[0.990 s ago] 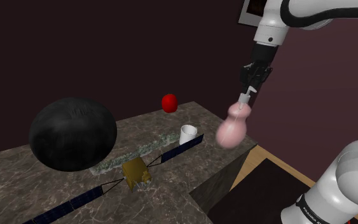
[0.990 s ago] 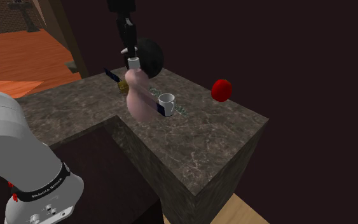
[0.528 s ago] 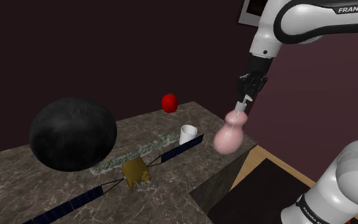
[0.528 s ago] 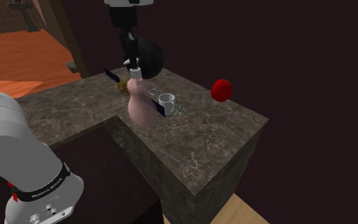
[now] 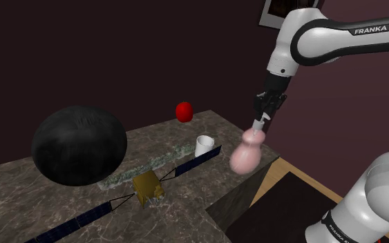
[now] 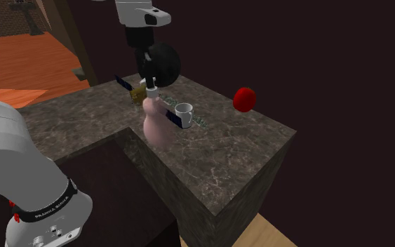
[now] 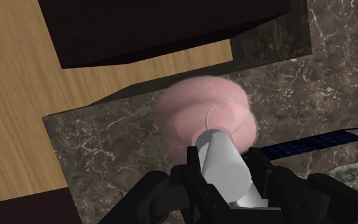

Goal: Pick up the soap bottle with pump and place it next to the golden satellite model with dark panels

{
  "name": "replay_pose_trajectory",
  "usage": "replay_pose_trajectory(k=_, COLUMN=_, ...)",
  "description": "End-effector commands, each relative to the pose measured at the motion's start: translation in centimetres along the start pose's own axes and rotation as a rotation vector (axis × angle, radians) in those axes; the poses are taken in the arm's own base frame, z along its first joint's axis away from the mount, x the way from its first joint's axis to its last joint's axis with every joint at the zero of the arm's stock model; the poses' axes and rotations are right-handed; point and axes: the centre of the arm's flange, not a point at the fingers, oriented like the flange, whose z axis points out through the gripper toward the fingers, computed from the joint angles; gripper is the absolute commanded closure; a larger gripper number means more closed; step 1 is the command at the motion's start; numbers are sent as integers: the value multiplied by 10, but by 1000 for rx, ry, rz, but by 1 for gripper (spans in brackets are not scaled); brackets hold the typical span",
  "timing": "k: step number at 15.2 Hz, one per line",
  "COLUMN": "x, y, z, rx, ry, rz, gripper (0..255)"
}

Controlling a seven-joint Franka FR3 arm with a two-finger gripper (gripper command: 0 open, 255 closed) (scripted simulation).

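A pink, pear-shaped soap bottle (image 5: 246,154) (image 6: 158,125) (image 7: 204,118) with a white pump top hangs from my black gripper (image 5: 262,117) (image 6: 149,84) (image 7: 225,181), which is shut on the pump. The bottle sits low over the marble counter's corner nearest the stand. The golden satellite model (image 5: 146,187) with dark blue panels (image 5: 197,163) lies on the counter toward the shoulder view's left of the bottle; one panel tip (image 7: 311,144) shows beside the bottle in the wrist view.
A white cup (image 5: 204,146) (image 6: 183,110) stands by the satellite's panel, close to the bottle. A large black ball (image 5: 79,144) sits behind the satellite and a red apple (image 5: 184,111) (image 6: 244,99) at the far edge. The dark marble counter (image 5: 186,200) drops off to a wooden floor (image 7: 25,95).
The gripper has carried the bottle lower and slightly toward the counter; the arm's forearm has swung further into the shoulder view. The grip on the pump is unchanged.
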Motion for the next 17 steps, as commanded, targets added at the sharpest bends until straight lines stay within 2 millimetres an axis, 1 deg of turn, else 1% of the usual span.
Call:
replay_pose_trajectory(k=1, x=1, y=-1, z=10, rx=0, ry=2, rz=0, gripper=255)
replay_pose_trajectory(k=7, x=1, y=-1, z=42, rx=0, ry=2, rz=0, gripper=255)
replay_pose_trajectory(k=14, x=1, y=-1, z=42, rx=0, ry=2, rz=0, gripper=255)
replay_pose_trajectory(k=15, x=1, y=-1, z=42, rx=0, ry=2, rz=0, gripper=0)
replay_pose_trajectory(k=17, x=1, y=-1, z=42, rx=0, ry=2, rz=0, gripper=0)
